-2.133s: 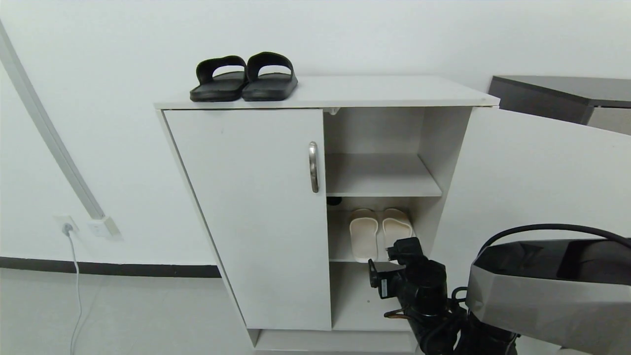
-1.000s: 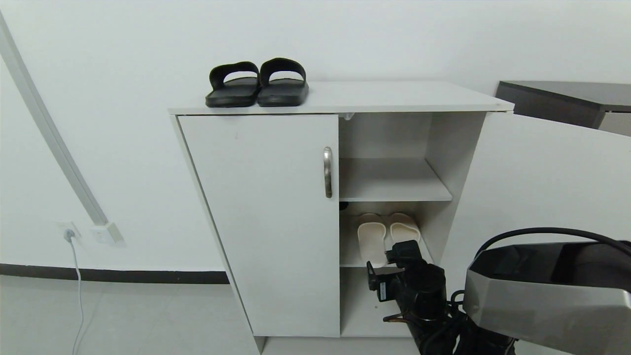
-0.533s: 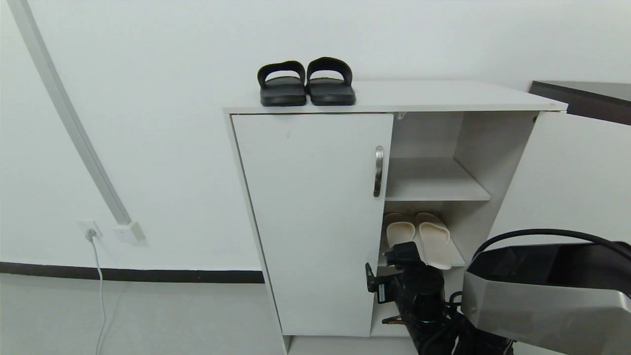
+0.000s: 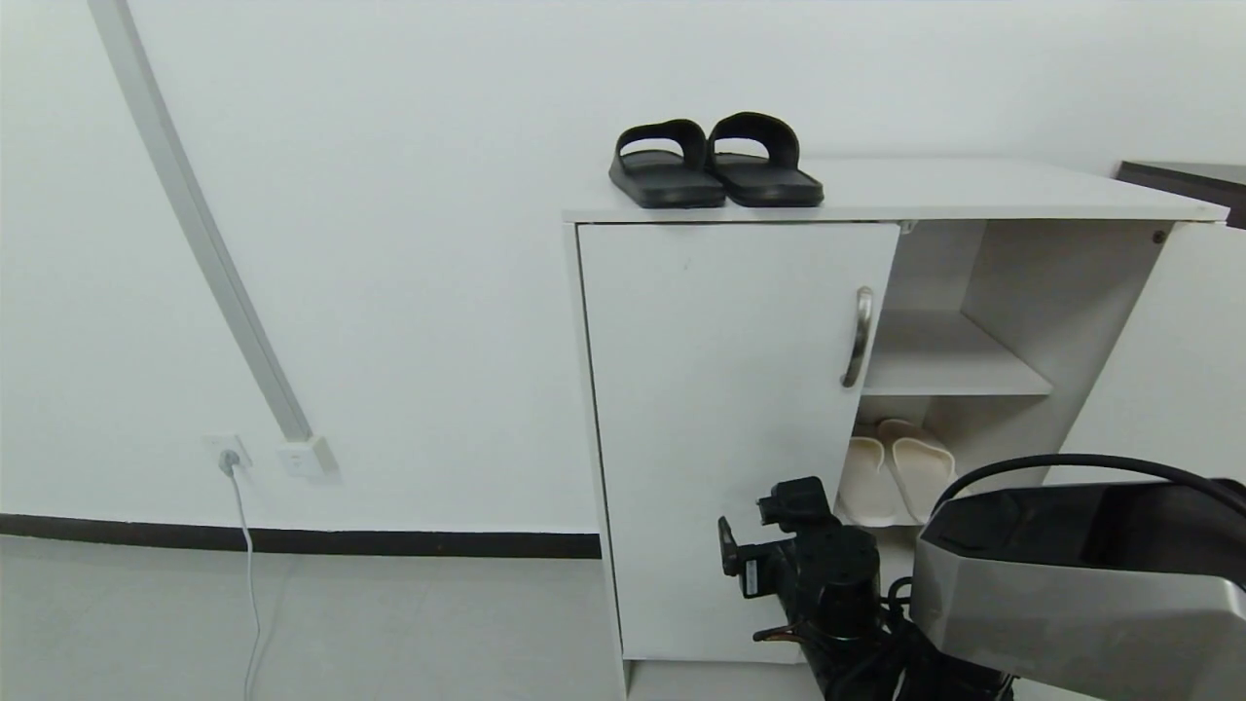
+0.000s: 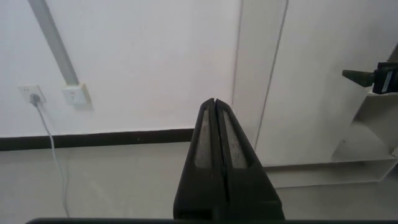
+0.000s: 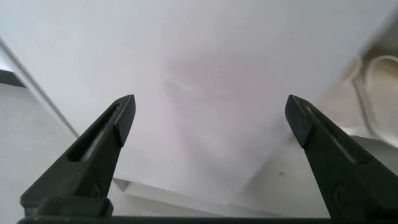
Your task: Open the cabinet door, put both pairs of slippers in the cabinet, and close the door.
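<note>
A pair of black slippers [image 4: 715,166] stands on top of the white cabinet [image 4: 973,187], above its closed left door [image 4: 730,419] with a metal handle [image 4: 858,336]. The right door [image 4: 1183,360] is swung open. A cream pair of slippers [image 4: 896,472] lies on the middle shelf; the shelf above it is bare. My right gripper [image 4: 761,521] hangs low in front of the closed door, open and holding nothing [image 6: 210,106], with a cream slipper [image 6: 379,81] off to one side. My left gripper [image 5: 214,109] is shut and empty, low above the floor left of the cabinet [image 5: 311,81].
A wall socket with a plugged cable [image 4: 229,456] and a slanted grey conduit [image 4: 195,224] are on the wall left of the cabinet. A dark tabletop [image 4: 1183,175] shows behind the open door. Grey floor [image 4: 292,623] stretches to the left.
The whole head picture has shifted: the robot moved left, so the cabinet now sits farther right. Slippers and doors keep their places on the cabinet. The right arm holds the same pose.
</note>
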